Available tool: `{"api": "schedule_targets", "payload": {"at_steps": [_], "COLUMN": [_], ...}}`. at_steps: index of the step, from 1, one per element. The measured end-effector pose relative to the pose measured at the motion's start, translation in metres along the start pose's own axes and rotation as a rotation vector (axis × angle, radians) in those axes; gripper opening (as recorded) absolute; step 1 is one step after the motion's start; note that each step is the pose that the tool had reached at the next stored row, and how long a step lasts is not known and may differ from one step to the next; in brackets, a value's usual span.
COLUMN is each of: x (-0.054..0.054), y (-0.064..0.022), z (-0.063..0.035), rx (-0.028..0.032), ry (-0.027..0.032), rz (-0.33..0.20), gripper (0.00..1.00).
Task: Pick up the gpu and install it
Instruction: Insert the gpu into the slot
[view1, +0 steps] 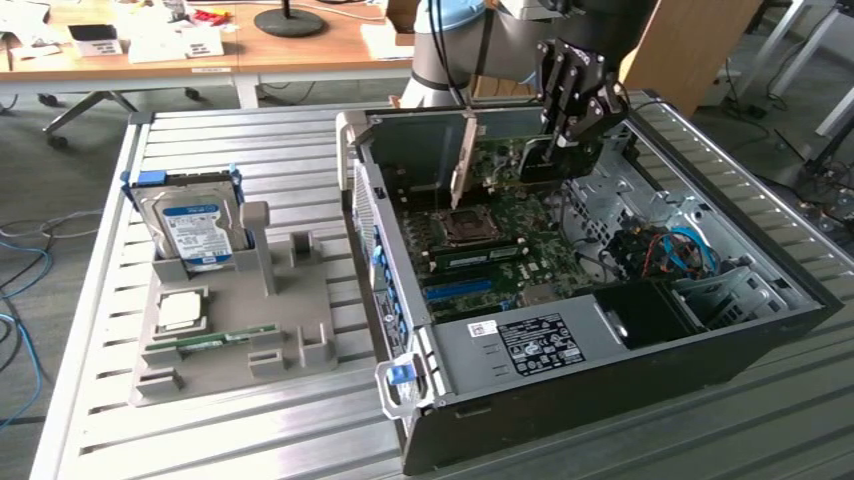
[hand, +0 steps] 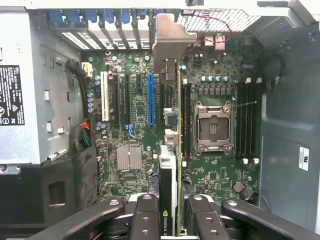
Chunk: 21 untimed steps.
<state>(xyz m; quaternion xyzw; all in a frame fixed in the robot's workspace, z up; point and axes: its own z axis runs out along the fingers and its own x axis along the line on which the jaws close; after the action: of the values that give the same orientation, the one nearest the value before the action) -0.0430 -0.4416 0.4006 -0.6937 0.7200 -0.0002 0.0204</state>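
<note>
Gripper (view1: 567, 140) (hand: 172, 222) pinches gpu (view1: 501, 165) (hand: 169, 170), card upright over motherboard (view1: 501, 245) (hand: 130, 100) inside open case (view1: 747, 330); hard drive (view1: 198, 230) stands in holder (view1: 234, 330) at the exterior view's left.

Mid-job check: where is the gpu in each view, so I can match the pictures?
Exterior view: gpu upright above the open case, gripped by the end effector.
Wrist view: gpu edge-on in the end effector's grip, between the blue slot and the CPU socket.
Shared landmark: the CPU socket.
</note>
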Motion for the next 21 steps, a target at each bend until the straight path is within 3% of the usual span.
{"api": "schedule_targets", "payload": {"at_steps": [6,21], "x": [0.0,0.001], "y": [0.0,0.0007], "z": [0.0012,0.0266], "rx": [0.0003,0.0002], "ry": [-0.0006,-0.0001], "rz": [0.0,0.004], "gripper": [0.27,0.27]}}
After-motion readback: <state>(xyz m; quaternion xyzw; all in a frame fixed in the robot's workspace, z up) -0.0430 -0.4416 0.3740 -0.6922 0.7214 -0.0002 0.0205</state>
